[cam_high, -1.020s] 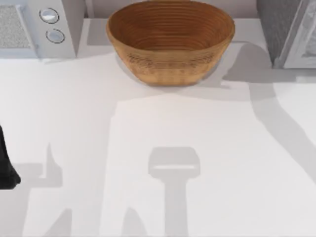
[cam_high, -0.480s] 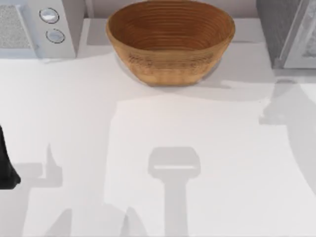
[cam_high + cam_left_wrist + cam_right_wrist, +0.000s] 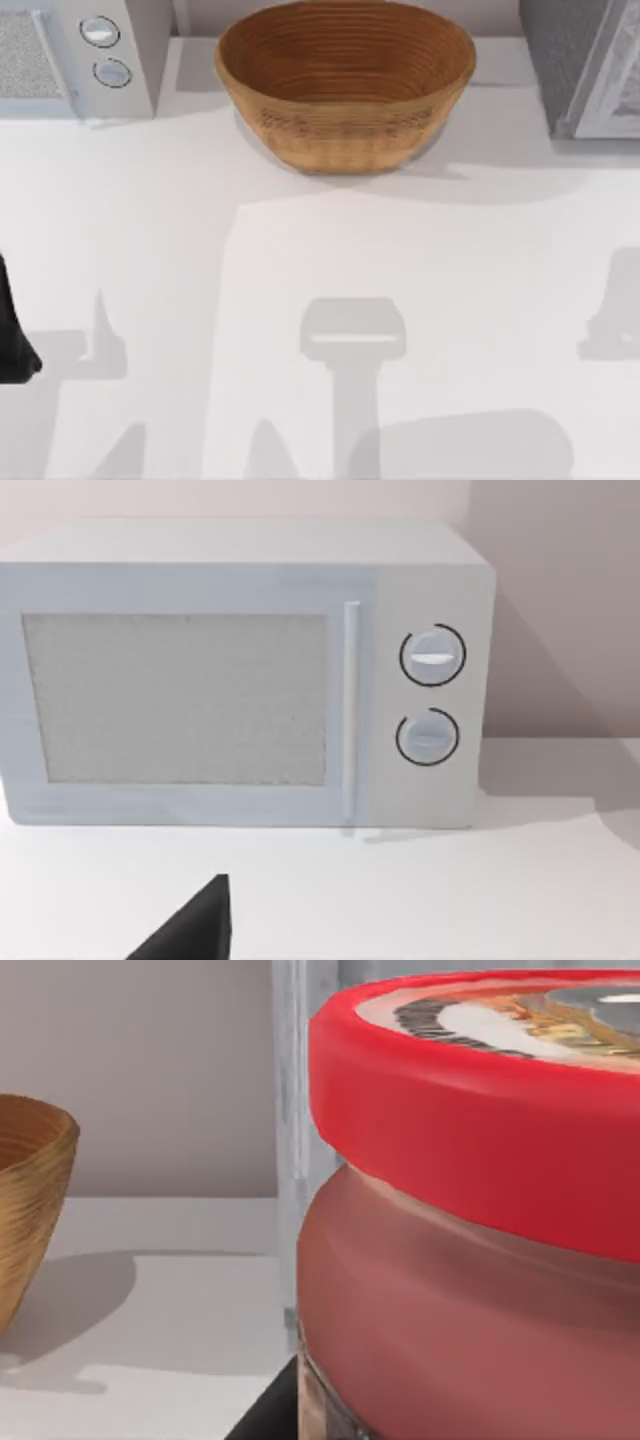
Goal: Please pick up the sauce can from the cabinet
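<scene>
The can (image 3: 470,1230) looms right in front of the right wrist camera, its red rim tilted above a duller red-orange body, a pale printed top just showing at the upper edge. A dark sliver of the right pincer (image 3: 270,1415) shows at the can's foot; whether its fingers are apart or clamped on the can cannot be told. Just behind the can rises a pale upright cabinet edge (image 3: 300,1110). Off to one side of the pincer, well apart from the can, the wicker basket (image 3: 25,1210) stands on the white counter (image 3: 160,1300) against a plain wall.

From above, the basket (image 3: 345,85) sits at the counter's far middle, between a microwave (image 3: 75,55) at the left and the grey cabinet (image 3: 580,65) at the right. The left arm (image 3: 12,330) rests at the counter's left edge. A dark tip of the left pincer (image 3: 190,930) points toward the microwave (image 3: 240,675), its fingers' state unclear.
</scene>
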You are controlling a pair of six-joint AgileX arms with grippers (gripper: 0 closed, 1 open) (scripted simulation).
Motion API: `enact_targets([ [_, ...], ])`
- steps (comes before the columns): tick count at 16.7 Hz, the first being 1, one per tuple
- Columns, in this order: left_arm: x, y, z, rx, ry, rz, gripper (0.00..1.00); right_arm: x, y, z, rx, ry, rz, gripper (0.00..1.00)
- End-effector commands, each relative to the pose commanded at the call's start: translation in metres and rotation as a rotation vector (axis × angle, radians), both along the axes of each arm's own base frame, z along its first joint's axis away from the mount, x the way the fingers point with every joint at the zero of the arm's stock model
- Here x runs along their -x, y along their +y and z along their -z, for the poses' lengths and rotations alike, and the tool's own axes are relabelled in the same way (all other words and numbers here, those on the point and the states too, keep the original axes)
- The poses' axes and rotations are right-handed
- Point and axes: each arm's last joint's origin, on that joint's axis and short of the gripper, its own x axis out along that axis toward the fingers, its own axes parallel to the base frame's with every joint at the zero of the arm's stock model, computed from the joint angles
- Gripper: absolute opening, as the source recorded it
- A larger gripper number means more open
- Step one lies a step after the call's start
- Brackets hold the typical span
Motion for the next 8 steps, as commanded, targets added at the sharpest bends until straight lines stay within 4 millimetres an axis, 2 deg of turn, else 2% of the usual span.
enact_targets([
  [2,0.0,0.0,0.0,0.0,0.0,0.0,1.0,0.002,-0.003,0.025,-0.003,-0.032,-0.002,0.0],
  [4,0.0,0.0,0.0,0.0,0.0,0.0,1.0,0.003,-0.005,0.04,-0.003,-0.06,-0.003,0.0],
  [8,0.0,0.0,0.0,0.0,0.0,0.0,1.0,0.003,-0.006,0.045,-0.002,-0.072,-0.003,0.0],
])
